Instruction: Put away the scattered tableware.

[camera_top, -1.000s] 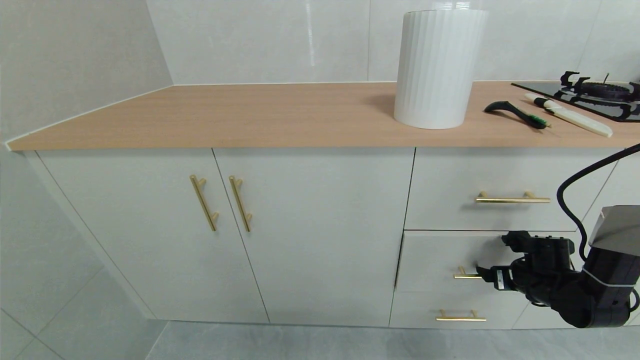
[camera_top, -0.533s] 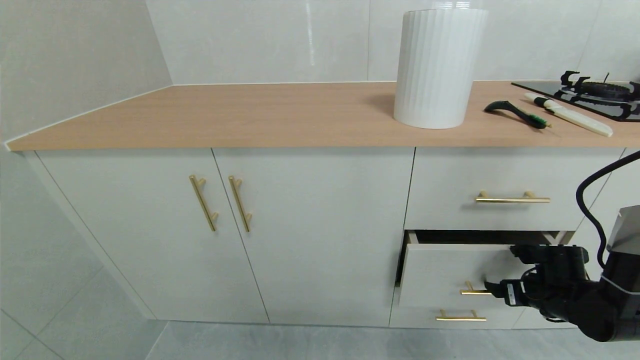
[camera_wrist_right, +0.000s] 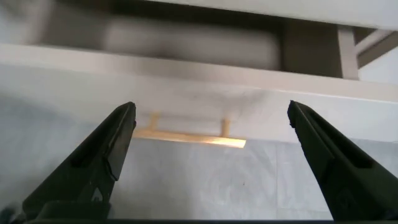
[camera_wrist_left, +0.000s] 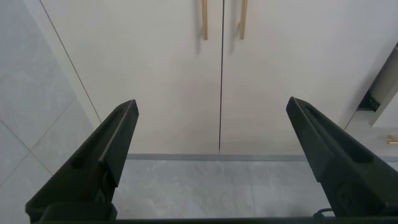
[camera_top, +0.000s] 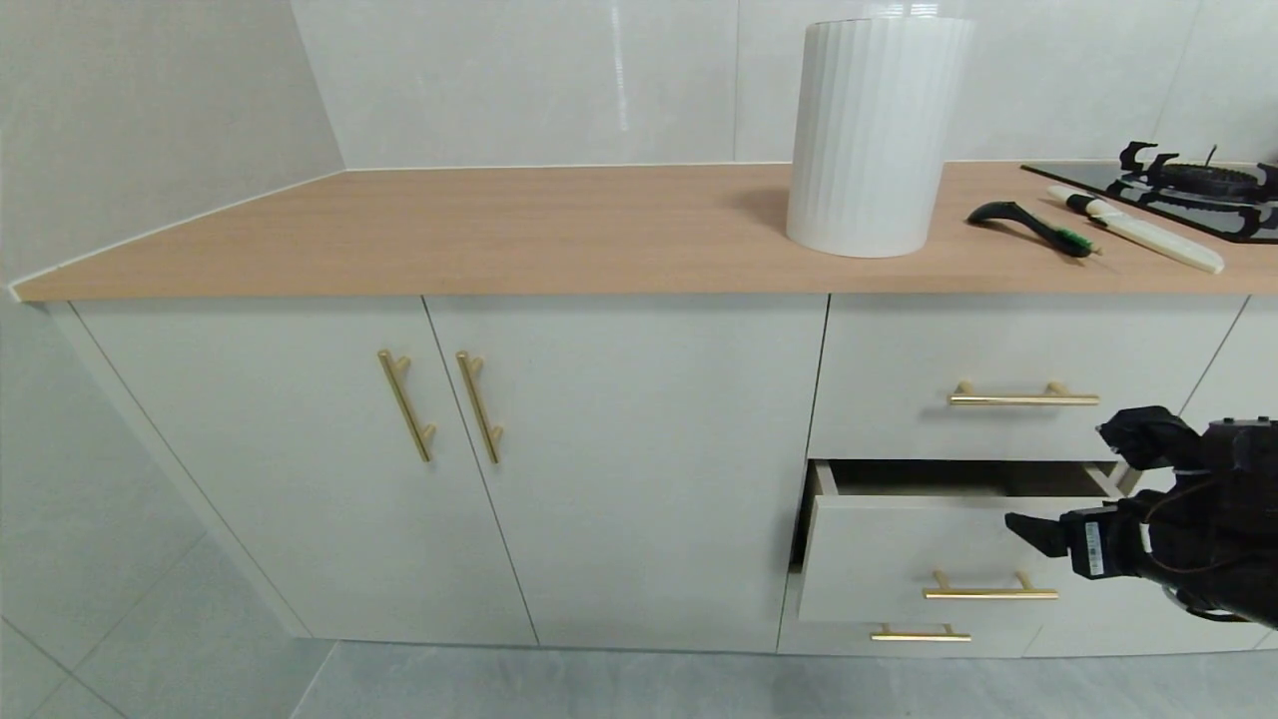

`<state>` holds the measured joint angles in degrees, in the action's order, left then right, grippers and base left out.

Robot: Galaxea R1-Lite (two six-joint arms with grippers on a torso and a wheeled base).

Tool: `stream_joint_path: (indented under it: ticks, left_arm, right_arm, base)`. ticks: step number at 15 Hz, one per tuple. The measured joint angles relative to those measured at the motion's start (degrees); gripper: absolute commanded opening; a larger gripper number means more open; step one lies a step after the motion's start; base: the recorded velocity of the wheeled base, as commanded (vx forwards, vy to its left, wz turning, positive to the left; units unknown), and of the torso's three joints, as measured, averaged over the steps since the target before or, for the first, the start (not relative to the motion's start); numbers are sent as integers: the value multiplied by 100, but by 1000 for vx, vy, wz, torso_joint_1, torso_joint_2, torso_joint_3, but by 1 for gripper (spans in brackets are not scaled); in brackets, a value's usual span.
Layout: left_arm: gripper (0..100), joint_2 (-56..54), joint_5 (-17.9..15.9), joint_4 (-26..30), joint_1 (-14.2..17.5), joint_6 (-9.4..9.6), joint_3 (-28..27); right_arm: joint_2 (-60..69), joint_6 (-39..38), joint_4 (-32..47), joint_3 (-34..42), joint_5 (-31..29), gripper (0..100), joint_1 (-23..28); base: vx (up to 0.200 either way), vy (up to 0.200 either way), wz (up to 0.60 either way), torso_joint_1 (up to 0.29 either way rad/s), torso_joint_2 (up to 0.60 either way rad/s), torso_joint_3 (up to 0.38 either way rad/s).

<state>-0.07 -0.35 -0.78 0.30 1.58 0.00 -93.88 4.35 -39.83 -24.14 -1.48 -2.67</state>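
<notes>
Middle drawer (camera_top: pixel 899 559) now sits farther out; right gripper (camera_top: pixel 1076 481) is off its handle (camera_top: pixel 990 593), jaws spread. I'd raise arm clear of drawer front, then approach black utensil (camera_top: pixel 1028 228) fr. above.

right pincer (camera_top: pixel 1080 484) hangs low at the robot's right side, jaws spread wide; left pincer (camera_wrist_left: pixel 214 163) gapes just as wide, held level.

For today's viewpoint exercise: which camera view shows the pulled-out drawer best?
The head view: the drawer is seen pulled out, front, handle and dark opening together. The right wrist view gives part of its front and handle; the left wrist view faces the cupboard doors.
</notes>
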Motion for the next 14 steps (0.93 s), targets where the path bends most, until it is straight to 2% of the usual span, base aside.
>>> stream_joint_path:
  ticks: [3,7,10,14]
  left_arm:
    - [100,0,2,2,0,-2,0]
    - [100,0,0,2,0,-2,0]
    - [100,0,2,2,0,-2,0]
    - [100,0,2,0,2,-2,0]
  right_arm:
    - [560,-17,349,-463,0,100,-166]
    - [59,-28,349,-916,-27,100,-184]
    - [-523,-45,146,-1106,-35,100,-74]
    - [-1342,-224,-635,-1230,-52,100,-11]
  base:
    - [0,0,0,0,0,0]
    - [0,0,0,0,0,0]
    - [0,0,0,0,0,0]
    - [0,0,0,0,0,0]
